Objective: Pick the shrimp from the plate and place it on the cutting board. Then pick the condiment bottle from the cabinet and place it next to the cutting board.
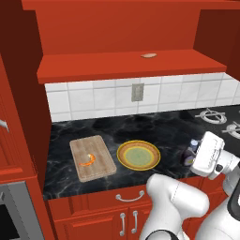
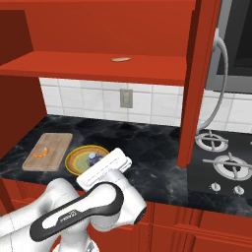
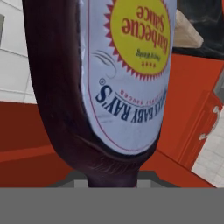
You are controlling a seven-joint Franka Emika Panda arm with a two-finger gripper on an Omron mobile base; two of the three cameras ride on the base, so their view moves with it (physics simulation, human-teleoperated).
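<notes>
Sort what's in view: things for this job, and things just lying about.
For the job: shrimp on the cutting board; plate; condiment bottle held in the gripper; cabinet.
Lying about: flat tan thing on the shelf; wall socket; stove burners.

Even flat lighting, sharp rendering
</notes>
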